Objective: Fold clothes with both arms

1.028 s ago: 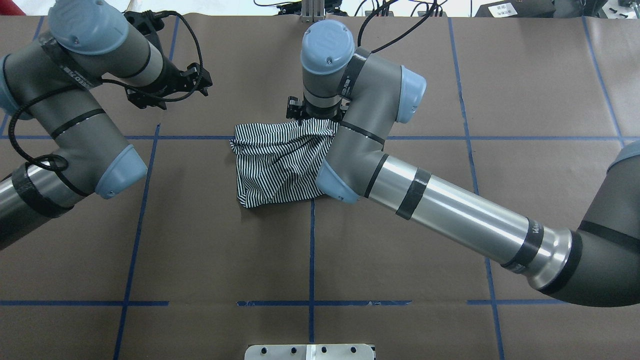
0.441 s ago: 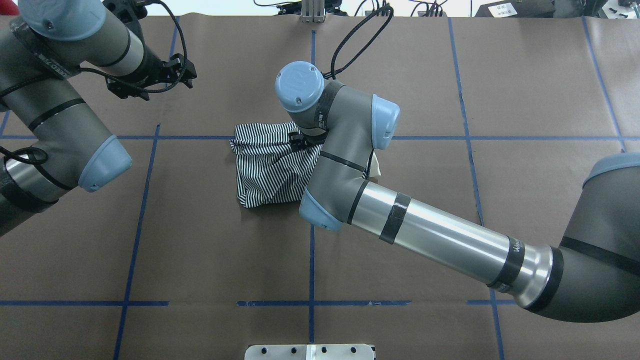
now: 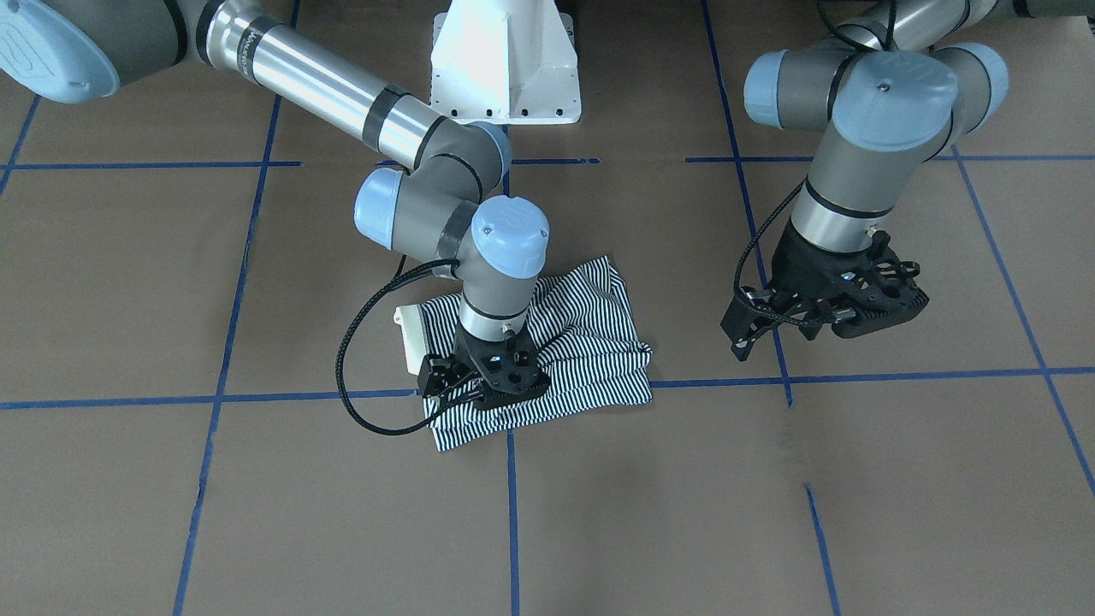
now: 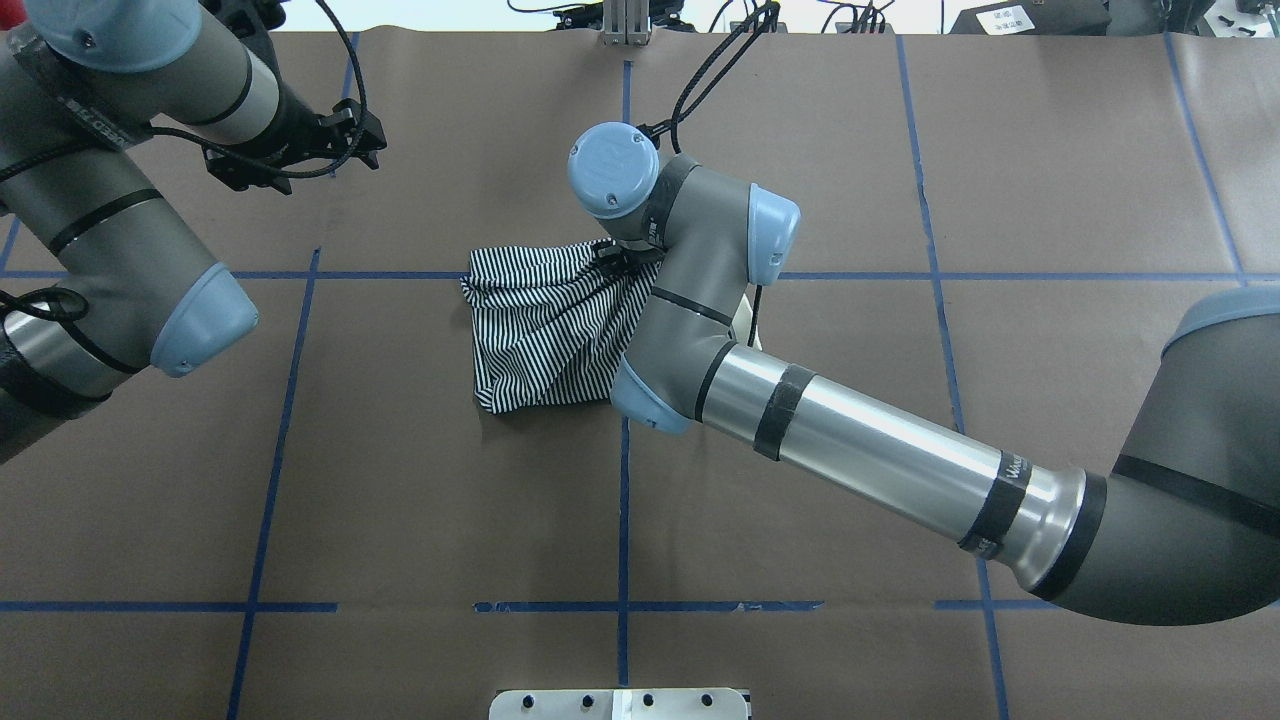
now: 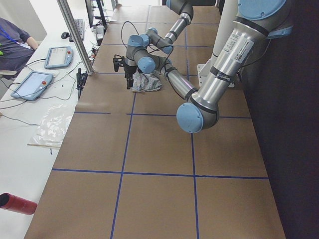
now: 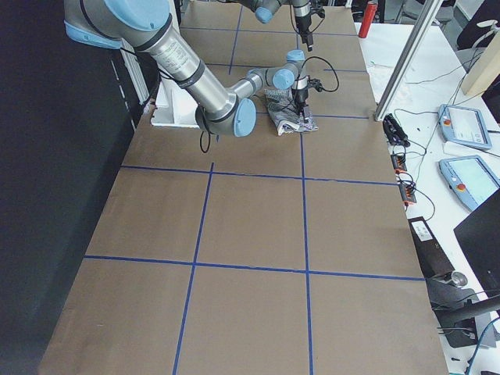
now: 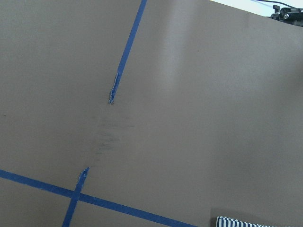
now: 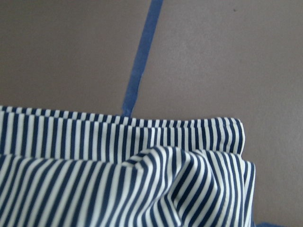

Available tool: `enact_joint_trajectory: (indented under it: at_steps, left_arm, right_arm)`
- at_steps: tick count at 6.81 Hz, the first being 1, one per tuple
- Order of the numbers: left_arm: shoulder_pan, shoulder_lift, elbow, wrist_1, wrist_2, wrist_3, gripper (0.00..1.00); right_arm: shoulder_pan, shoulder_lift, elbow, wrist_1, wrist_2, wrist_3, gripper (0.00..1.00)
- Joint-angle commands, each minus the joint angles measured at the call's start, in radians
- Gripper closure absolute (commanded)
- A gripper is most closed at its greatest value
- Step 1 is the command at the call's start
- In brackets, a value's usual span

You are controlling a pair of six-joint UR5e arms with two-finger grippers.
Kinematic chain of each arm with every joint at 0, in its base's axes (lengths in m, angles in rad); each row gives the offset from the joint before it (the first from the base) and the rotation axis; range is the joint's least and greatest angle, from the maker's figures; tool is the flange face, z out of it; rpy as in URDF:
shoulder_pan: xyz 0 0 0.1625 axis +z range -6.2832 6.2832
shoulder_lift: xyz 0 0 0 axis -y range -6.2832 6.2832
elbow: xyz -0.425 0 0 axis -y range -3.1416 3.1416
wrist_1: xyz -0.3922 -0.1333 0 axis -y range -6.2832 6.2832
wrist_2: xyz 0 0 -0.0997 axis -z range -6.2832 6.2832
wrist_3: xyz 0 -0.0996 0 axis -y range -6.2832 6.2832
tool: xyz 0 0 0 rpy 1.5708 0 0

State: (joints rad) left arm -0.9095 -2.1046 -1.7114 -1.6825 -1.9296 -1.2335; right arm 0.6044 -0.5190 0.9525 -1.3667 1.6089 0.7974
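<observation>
At left, the left gripper (image 4: 298, 152) hangs wide and empty. At the centre of the table (image 4: 400, 500), the shirt (image 4: 540, 330) lies in a rumpled folded bundle, the open right gripper down at its far edge. Likely a late tidying fold; next, grip that edge and lay it flat.

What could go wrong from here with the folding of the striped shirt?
The right arm's black two-finger gripper is alone at the rumpled navy-and-white striped polo shirt; the left arm's black gripper hangs aside, so the bundle may slide or unfold.
Ridges in the cloth may set as creases.
</observation>
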Motion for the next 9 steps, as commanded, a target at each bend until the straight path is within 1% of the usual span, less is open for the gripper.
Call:
enact_joint_trajectory:
  at_steps: [1,3,4,5,6,7,8,9]
  left_arm:
    - [-0.006,-0.002,-0.005,0.024,0.000,0.000,0.00]
    - [-0.006,-0.002,-0.007,0.026,0.000,0.000,0.00]
    - [-0.009,-0.003,-0.007,0.026,0.000,0.000,0.00]
    - [-0.005,-0.011,-0.005,0.024,-0.003,-0.012,0.00]
    - [0.010,-0.026,0.010,0.011,-0.021,-0.062,0.00]
    - [0.041,-0.035,0.019,-0.017,-0.022,-0.107,0.00]
    - [0.046,-0.038,0.033,-0.023,-0.022,-0.115,0.00]
    - [0.108,-0.051,0.077,-0.067,-0.016,-0.188,0.00]
  right_arm:
    - [0.040,0.034,-0.121,0.139,-0.165,-0.043,0.00]
    - [0.064,0.050,-0.141,0.158,-0.278,-0.066,0.00]
    - [0.066,0.051,-0.143,0.172,-0.306,-0.064,0.00]
    - [0.078,0.053,-0.143,0.190,-0.287,-0.066,0.00]
    - [0.118,0.057,-0.133,0.190,-0.151,-0.072,0.00]
    - [0.148,0.057,-0.123,0.189,-0.036,-0.084,0.00]
    - [0.181,0.045,-0.092,0.181,0.073,-0.095,0.00]
    - [0.204,0.009,-0.028,0.141,0.124,-0.102,0.00]
